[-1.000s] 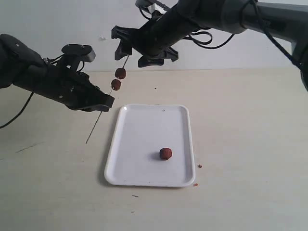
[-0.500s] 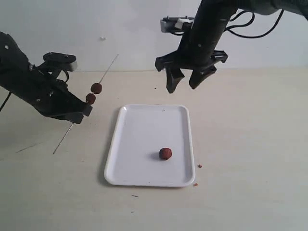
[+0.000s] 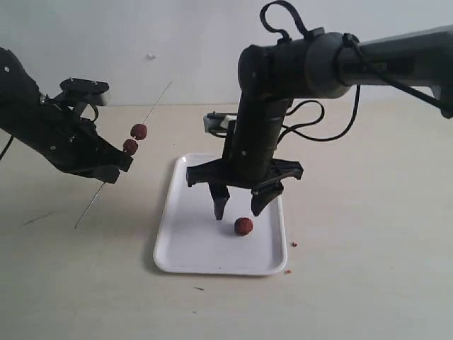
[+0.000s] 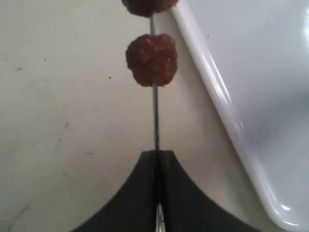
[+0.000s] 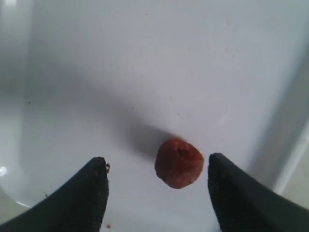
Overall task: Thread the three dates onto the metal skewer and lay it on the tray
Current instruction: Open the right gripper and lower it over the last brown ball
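Note:
Left of the tray, my left gripper (image 3: 106, 172) is shut on the thin metal skewer (image 3: 157, 103), which slants up to the right in the air. Two dates (image 3: 139, 131) (image 3: 130, 146) sit threaded on it just above the jaws; the left wrist view shows the nearer date (image 4: 151, 59) on the skewer (image 4: 155, 116). The third date (image 3: 243, 226) lies loose on the white tray (image 3: 205, 177). My right gripper (image 3: 237, 207) hangs open just above it. In the right wrist view that date (image 5: 178, 163) lies between the spread fingertips (image 5: 96, 188), nearer one of them, touching neither.
Tiny brown crumbs (image 3: 291, 245) lie on the beige table by the tray's right rim and front corner. A small dark speck (image 3: 199, 288) lies in front of the tray. A pale wall stands behind the table.
My right gripper has moved away from the skewer's upper end, swung right and come down over the loose date on the tray. My left gripper carried the skewer leftward and now holds still.

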Motion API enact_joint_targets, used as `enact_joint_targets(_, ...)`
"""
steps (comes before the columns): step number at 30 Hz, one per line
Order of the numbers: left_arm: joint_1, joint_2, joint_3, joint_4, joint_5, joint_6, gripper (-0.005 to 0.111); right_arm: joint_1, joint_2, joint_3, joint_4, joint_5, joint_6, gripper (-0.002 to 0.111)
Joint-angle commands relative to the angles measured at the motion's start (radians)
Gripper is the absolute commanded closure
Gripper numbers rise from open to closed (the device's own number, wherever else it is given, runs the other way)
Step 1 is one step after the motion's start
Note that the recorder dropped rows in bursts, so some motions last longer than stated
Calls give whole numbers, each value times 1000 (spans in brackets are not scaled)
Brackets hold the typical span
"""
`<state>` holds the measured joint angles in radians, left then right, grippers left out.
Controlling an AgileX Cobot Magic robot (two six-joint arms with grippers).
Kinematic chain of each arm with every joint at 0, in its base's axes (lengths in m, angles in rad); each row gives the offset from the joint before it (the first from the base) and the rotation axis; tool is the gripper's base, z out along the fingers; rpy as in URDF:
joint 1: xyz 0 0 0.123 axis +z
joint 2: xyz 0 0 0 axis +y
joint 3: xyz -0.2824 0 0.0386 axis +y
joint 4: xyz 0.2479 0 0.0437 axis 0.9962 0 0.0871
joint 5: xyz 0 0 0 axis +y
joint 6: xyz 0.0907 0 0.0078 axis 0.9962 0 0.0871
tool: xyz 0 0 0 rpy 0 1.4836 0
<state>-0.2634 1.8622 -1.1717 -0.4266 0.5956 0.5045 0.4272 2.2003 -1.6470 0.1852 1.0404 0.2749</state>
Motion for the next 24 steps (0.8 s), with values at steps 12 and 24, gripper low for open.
enact_joint_targets(12, 3, -12, -6, -33, 3, -12, 107, 26, 0, 115, -90, -167, 201, 50)
enact_joint_targets(24, 3, -12, -6, -33, 1, -12, 107, 26, 0, 115, -142, -183, 219, 50)
